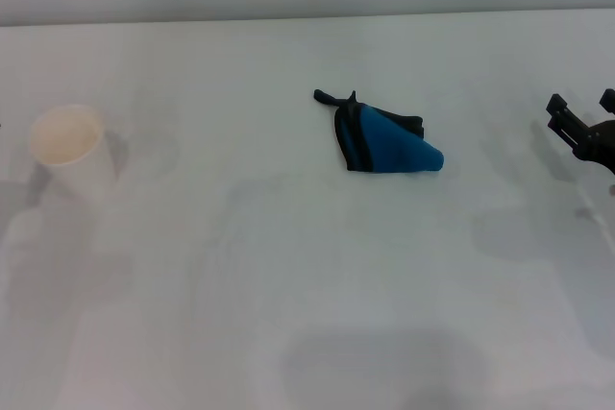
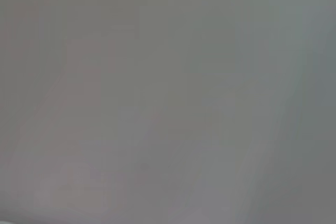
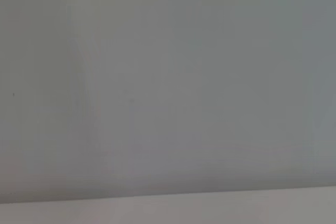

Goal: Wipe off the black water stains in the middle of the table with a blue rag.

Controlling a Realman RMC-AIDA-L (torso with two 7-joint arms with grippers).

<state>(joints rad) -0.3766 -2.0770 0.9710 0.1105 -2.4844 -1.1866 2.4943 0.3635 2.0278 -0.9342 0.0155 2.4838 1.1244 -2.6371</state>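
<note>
The blue rag (image 1: 387,142) lies crumpled on the white table (image 1: 288,266) a little right of the middle, its black trim and thin black loop toward the back left. No black stain shows anywhere on the table; if there is one, it is hidden. My right gripper (image 1: 581,114) is at the far right edge of the head view, well to the right of the rag, with its fingers apart and nothing between them. My left gripper is out of view. Both wrist views show only plain grey-white surface.
A white paper cup (image 1: 69,148) stands upright at the far left of the table. The table's back edge (image 1: 307,18) runs across the top of the head view.
</note>
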